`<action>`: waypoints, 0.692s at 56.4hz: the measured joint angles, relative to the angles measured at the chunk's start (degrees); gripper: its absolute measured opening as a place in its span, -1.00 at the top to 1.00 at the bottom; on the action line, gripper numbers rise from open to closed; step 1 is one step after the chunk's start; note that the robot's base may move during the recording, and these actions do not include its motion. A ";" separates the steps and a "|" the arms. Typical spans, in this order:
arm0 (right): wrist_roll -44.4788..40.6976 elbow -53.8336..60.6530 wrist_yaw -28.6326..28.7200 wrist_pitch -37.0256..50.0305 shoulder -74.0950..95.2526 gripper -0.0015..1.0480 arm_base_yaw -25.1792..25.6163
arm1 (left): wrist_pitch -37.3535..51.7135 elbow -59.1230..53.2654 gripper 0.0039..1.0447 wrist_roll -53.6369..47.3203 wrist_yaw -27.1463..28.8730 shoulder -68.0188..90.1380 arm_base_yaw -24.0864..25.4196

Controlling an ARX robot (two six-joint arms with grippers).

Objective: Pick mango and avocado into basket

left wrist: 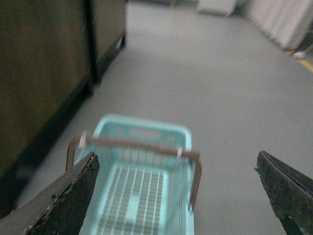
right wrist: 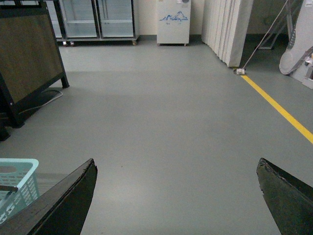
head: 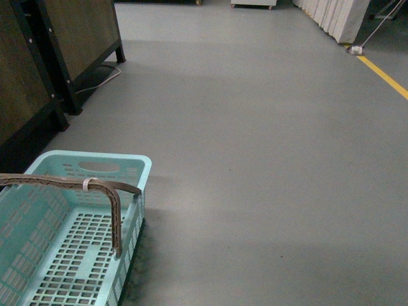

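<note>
I see the large light teal plastic basket with slotted walls (head: 95, 167) standing on the grey floor (head: 268, 166), low at the left of the front view. Inside it I see only its lattice bottom. Its brown-grey arched handle (head: 64, 182) stands upright and carries a white tie (head: 87, 185). The mango and the avocado do not appear in any view, so I cannot say where they are.

The left gripper (left wrist: 176, 164) is spread wide and carries nothing, and the right gripper (right wrist: 176, 166) is the same.

I judge that the step now is to find the fruit. To do it well, I should look around slowly, with both jaws wide and the arms raised above the basket rim, and remember that the basket is on my left side.

The left wrist view is blurred, but it looks down into the basket from above. The right wrist view catches only one basket corner, yet it shows the glass-door fridges (right wrist: 98, 17) and the white cabinet (right wrist: 173, 22) at the far wall. The front view shows the yellow floor line (head: 386, 78) and the dark wooden panels (head: 83, 32).
</note>
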State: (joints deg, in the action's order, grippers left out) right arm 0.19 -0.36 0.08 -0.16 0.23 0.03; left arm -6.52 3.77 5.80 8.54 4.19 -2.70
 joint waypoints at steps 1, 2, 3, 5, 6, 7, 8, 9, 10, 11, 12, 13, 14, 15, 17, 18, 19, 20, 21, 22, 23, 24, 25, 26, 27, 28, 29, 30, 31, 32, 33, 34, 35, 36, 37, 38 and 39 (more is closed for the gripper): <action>0.00 0.00 0.00 0.00 0.00 -0.85 0.00 | -2.36 1.53 -0.87 3.91 3.10 3.10 -0.79; 0.02 0.00 0.00 0.00 0.00 -0.85 -0.02 | -3.06 2.25 -0.87 5.68 4.52 4.92 -0.94; 0.00 0.00 0.00 0.00 0.00 -0.85 0.00 | -3.37 3.45 -0.87 9.03 6.38 8.61 -1.27; 0.00 0.00 0.02 0.00 0.00 -0.85 0.00 | -2.23 5.09 -0.87 13.22 6.67 14.01 -0.63; 0.00 0.00 0.02 0.00 0.00 -0.85 0.00 | -0.76 6.10 -0.87 17.35 5.62 17.38 0.11; 0.00 0.00 0.02 0.00 0.00 -0.85 0.00 | 0.13 6.62 -0.87 18.14 4.90 19.06 0.55; 0.00 0.00 0.04 0.00 0.00 -0.85 -0.02 | 2.16 7.67 -0.87 21.27 3.63 22.43 1.44; 0.00 0.00 0.02 0.00 0.00 -0.85 -0.02 | 3.23 8.15 -0.87 23.43 2.99 24.02 1.95; 0.00 0.00 0.02 0.00 0.00 -0.85 -0.02 | 4.90 8.94 -0.87 25.40 1.88 27.21 2.99; 0.00 0.00 0.02 0.00 0.00 -0.85 0.00 | 7.61 10.10 -0.87 27.71 -0.09 30.36 4.11; 0.00 0.00 -0.02 0.00 0.00 -0.85 0.00 | 8.72 10.58 -0.87 29.40 -0.81 31.89 4.66; 0.00 0.00 0.00 0.00 0.00 -0.85 0.00 | 10.95 11.39 -0.87 30.86 -2.08 34.97 5.77; 0.00 0.00 0.00 0.00 0.00 -0.85 0.00 | 13.27 12.15 -0.87 32.85 -3.32 38.14 6.86; 0.00 0.00 0.00 0.00 0.00 -0.85 0.00 | 14.38 12.70 -0.87 33.57 -3.91 40.61 7.63; 0.00 0.00 0.00 0.00 0.00 -0.85 0.00 | 17.79 13.57 -0.87 35.26 -5.51 44.70 8.92; 0.00 0.00 0.00 0.00 0.00 -0.85 0.00 | 19.87 14.32 -0.87 36.74 -6.36 48.15 9.84; 0.00 0.00 0.00 0.00 0.00 -0.85 0.00 | 21.86 14.99 -0.87 37.57 -7.30 51.47 10.58; 0.00 0.00 0.00 0.00 0.00 -0.85 0.00 | 23.98 15.72 -0.87 39.01 -8.15 55.15 11.23; 0.00 0.00 0.00 0.00 0.00 -0.85 0.00 | 25.00 16.09 -0.87 39.30 -8.55 56.94 11.56; 0.00 0.00 0.00 0.00 0.00 -0.85 -0.02 | 28.85 17.57 -0.87 41.53 -9.49 64.04 12.46; 0.00 0.00 0.00 0.00 0.00 -0.85 0.00 | 30.45 18.32 -0.87 42.49 -9.94 67.36 12.72; 0.00 0.00 0.00 0.00 0.00 -0.85 0.00 | 31.98 19.17 -0.87 43.63 -10.47 70.77 12.92; 0.00 0.00 0.00 0.00 0.00 -0.85 0.00 | 34.16 20.41 -0.87 45.37 -10.86 75.65 13.09; 0.00 0.00 0.02 0.00 0.00 -0.85 -0.02 | 35.23 21.05 -0.87 46.18 -11.06 77.92 13.18; 0.00 0.00 0.00 0.00 0.00 -0.85 -0.02 | 36.96 22.12 -0.87 47.36 -11.06 81.81 13.35; 0.00 0.00 0.00 0.00 0.00 -0.85 0.00 | 37.55 22.51 -0.87 48.28 -11.04 83.25 13.40; 0.00 0.00 0.00 0.00 0.00 -0.85 0.00 | 39.21 23.54 -0.87 49.72 -10.91 86.86 13.49; 0.00 0.00 0.00 0.00 0.00 -0.85 0.00 | 40.26 24.13 -0.87 50.29 -10.93 88.98 13.55; 0.00 0.00 0.00 0.00 0.00 -0.85 0.00 | 41.00 24.57 -0.87 50.86 -10.93 90.40 13.60; 0.00 0.00 0.00 0.00 0.00 -0.85 0.00 | 42.29 25.35 -0.87 51.98 -10.91 93.04 13.66; 0.00 0.00 0.00 0.00 0.00 -0.85 0.00 | 43.08 25.94 -0.87 53.02 -10.88 94.86 13.75; 0.00 0.00 0.00 0.00 0.00 -0.85 0.00 | 43.78 26.64 -0.87 53.53 -10.88 96.74 13.84; 0.00 0.00 0.00 0.00 0.00 -0.85 0.00 | 44.35 27.56 -0.87 54.53 -10.88 99.06 13.92; 0.00 0.00 0.00 0.00 0.00 -0.85 0.00 | 44.74 28.46 -0.87 55.34 -10.75 101.15 14.01; 0.00 0.00 0.00 0.00 0.00 -0.85 0.00 | 45.16 29.38 -0.87 56.19 -10.69 103.19 14.10; 0.00 0.00 0.02 0.00 0.00 -0.85 -0.02 | 45.40 29.99 -0.87 56.94 -10.69 104.59 14.19; 0.00 0.00 0.00 0.00 0.00 -0.85 -0.02 | 45.57 30.64 -0.87 57.42 -10.71 105.92 14.23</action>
State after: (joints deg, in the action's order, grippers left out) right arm 0.19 -0.36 0.08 -0.16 0.23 0.01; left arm 39.05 34.41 63.22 -2.17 110.10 11.53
